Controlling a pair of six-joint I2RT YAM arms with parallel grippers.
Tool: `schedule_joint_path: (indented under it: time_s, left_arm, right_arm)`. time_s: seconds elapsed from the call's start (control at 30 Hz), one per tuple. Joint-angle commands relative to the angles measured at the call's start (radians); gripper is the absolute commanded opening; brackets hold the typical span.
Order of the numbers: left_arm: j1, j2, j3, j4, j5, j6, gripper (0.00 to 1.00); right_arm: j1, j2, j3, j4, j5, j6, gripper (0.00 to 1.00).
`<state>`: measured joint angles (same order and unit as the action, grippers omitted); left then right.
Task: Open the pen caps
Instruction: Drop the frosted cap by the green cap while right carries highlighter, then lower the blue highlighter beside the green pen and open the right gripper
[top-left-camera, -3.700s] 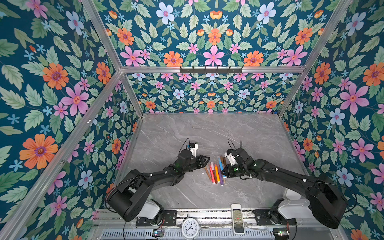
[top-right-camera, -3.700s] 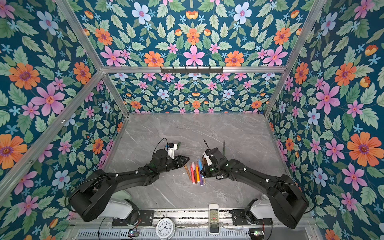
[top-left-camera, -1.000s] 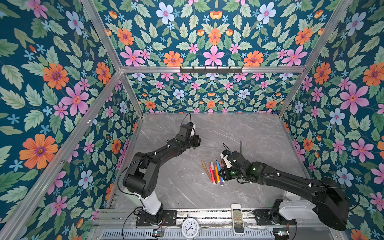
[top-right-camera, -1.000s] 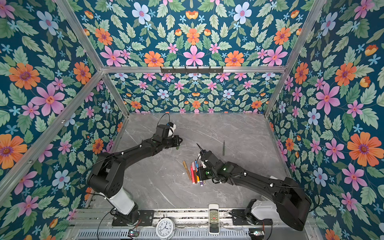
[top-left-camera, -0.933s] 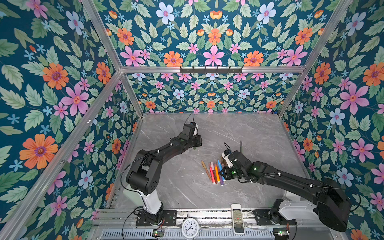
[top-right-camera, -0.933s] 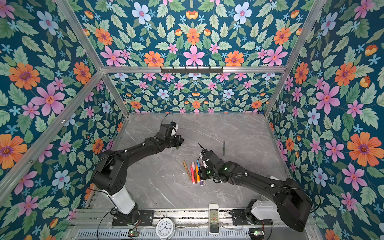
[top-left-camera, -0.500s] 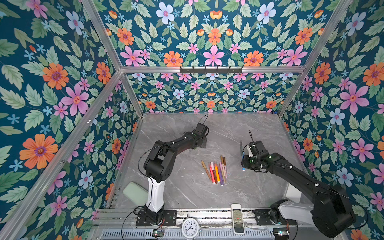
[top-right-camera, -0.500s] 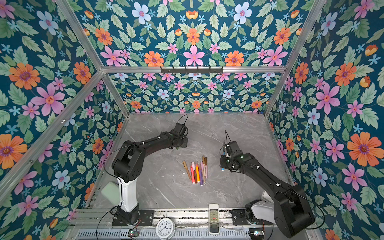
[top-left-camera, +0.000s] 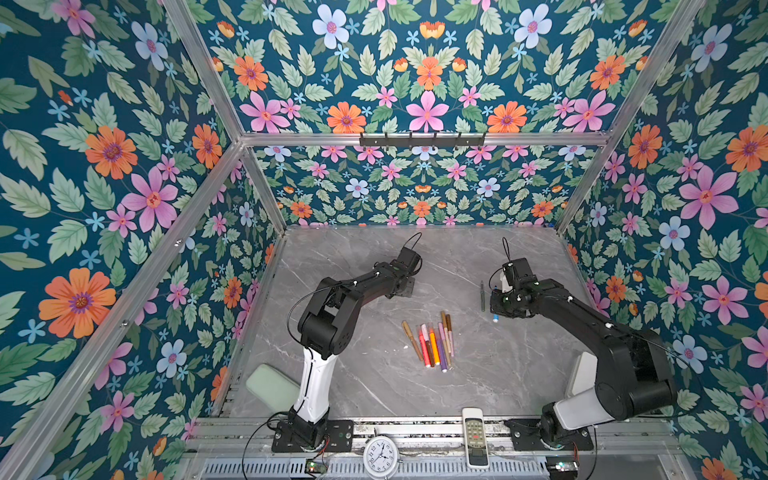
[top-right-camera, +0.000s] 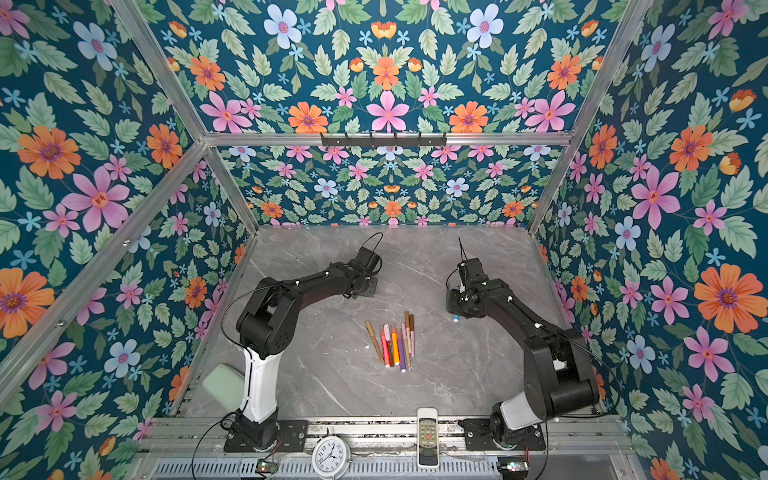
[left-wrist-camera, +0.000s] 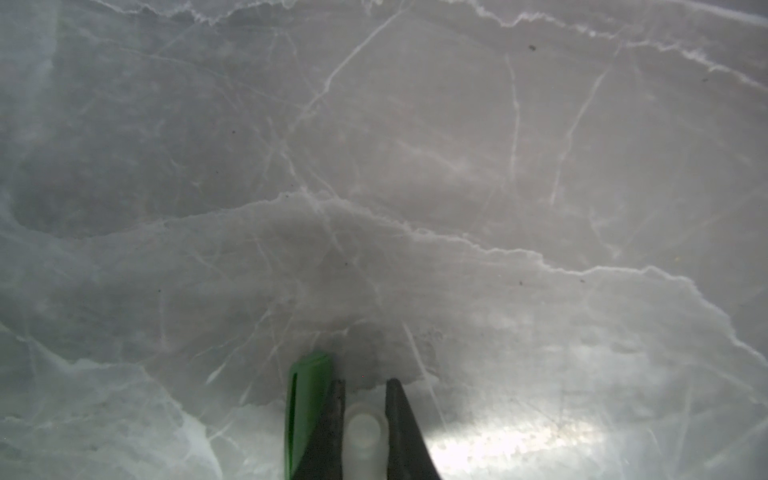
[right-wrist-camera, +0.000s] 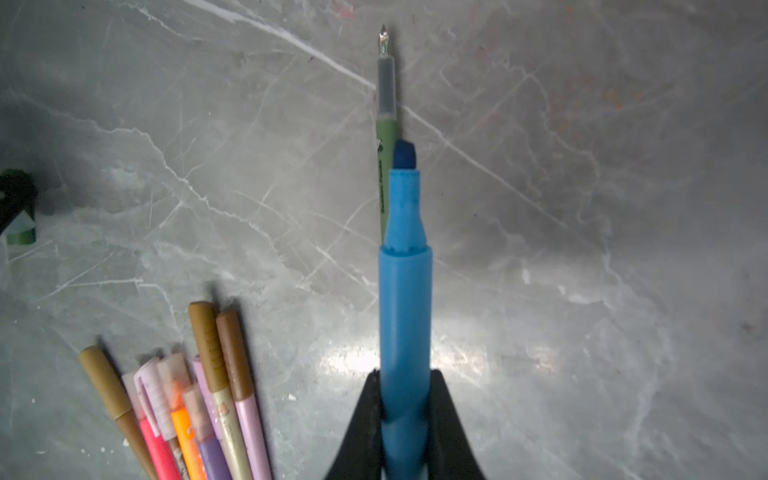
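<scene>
The clock (top-left-camera: 381, 457) has a ring of dark hour numerals on its white face, too small to read singly. Just beside the clock, the remote control (top-left-camera: 475, 436) shows button markings, all illegible. Well apart from the clock, the green pen (right-wrist-camera: 387, 166) carries dark lettering along its barrel, blurred beyond reading.

Grey marbled table (top-left-camera: 365, 399), with a bundle of capped pens (top-left-camera: 432, 340) side by side near the middle. To the right, well apart, one uncapped green pen (top-left-camera: 482, 296) lying flat. At the front left corner, a pale green pad (top-left-camera: 272, 384).
</scene>
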<state>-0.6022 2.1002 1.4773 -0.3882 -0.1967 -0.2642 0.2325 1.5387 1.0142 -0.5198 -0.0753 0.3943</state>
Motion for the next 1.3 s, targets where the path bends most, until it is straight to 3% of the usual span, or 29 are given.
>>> schedule_joint_path:
  time_s: [0.0, 0.37, 0.77, 1.27]
  left_arm:
    - [-0.001, 0.009, 0.009, -0.024, -0.017, 0.002, 0.13]
    - [-0.003, 0.003, 0.019, -0.035, -0.014, 0.005, 0.22]
    - [-0.005, -0.059, 0.015, -0.047, -0.029, 0.017, 0.29]
    - [-0.018, -0.301, -0.149, -0.001, 0.1, -0.046, 0.3]
  right_arm:
    - [0.002, 0.064, 0.061, -0.011, -0.004, -0.024, 0.0]
    - [0.001, 0.258, 0.242, -0.066, -0.032, -0.026, 0.0]
    - [0.001, 0.359, 0.321, -0.113, 0.0, -0.035, 0.08]
    - [0.002, 0.413, 0.377, -0.142, 0.007, -0.019, 0.22]
